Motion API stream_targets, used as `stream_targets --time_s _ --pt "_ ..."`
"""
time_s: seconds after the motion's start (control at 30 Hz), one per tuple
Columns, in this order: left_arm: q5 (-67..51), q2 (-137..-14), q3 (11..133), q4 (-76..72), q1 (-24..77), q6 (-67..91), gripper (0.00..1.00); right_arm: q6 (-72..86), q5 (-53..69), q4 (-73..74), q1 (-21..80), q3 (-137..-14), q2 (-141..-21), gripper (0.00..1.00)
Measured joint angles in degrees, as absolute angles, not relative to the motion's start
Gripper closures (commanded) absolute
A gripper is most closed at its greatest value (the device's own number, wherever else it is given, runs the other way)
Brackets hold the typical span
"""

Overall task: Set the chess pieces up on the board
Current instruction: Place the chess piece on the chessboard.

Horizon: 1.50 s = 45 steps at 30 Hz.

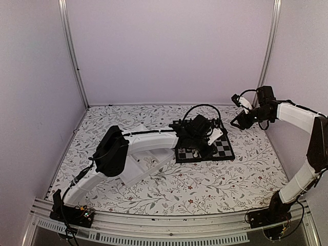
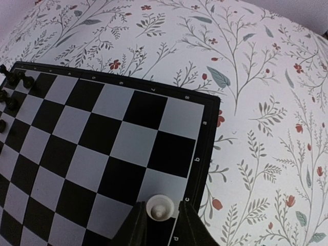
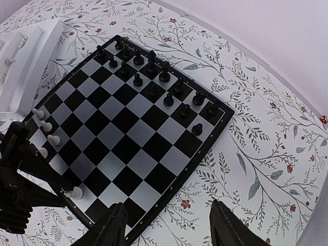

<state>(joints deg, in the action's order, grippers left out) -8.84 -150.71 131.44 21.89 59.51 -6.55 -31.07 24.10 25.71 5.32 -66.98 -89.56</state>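
The board point(image 3: 134, 134) lies on the flowered table, with black chessmen point(image 3: 154, 77) along its far side. Several white chess pieces point(image 3: 46, 126) stand in a row along its near edge. One white piece point(image 2: 160, 208) stands upright on a light square at the board's edge. My left gripper point(image 2: 161, 209) hangs over it, jaws slightly apart around it, with a thin gap on the right side. In the top view this gripper point(image 1: 203, 145) covers the board's left half point(image 1: 225, 149). My right gripper point(image 3: 166, 218) is open and empty, raised off the board's right side point(image 1: 239, 121).
A white compartmented tray point(image 3: 23, 61) sits left of the board, partly under my left arm point(image 1: 138, 166). Enclosure walls and metal posts point(image 1: 72, 56) ring the table. My left arm point(image 1: 148, 139) stretches across the middle of the table.
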Motion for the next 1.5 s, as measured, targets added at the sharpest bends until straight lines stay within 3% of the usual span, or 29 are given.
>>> stream_targets --time_s 0.2,0.7,1.1,1.27,1.4,1.5 --pt "-9.15 -150.74 131.44 21.89 59.51 -6.11 0.69 -31.07 24.18 25.89 5.32 -66.98 -90.02 0.41" --pt "-9.54 -151.87 131.46 22.15 59.46 -5.17 0.86 -31.07 24.34 26.13 5.34 -66.98 -90.21 0.40" --pt "-10.02 -152.48 131.66 20.43 59.46 -3.84 0.86 -31.09 24.58 26.15 5.34 -66.98 -90.28 0.40" --pt "-10.02 -152.86 131.76 19.57 59.46 -3.33 0.83 -31.09 24.60 26.17 5.34 -66.98 -90.39 0.40" --pt "-10.00 -152.97 131.85 19.11 59.42 -2.87 0.72 -31.11 24.62 26.24 5.34 -66.98 -90.43 0.39" --pt "-9.96 -152.97 131.85 19.14 59.35 -2.94 0.69 -31.09 24.64 26.48 5.34 -66.98 -90.56 0.39"
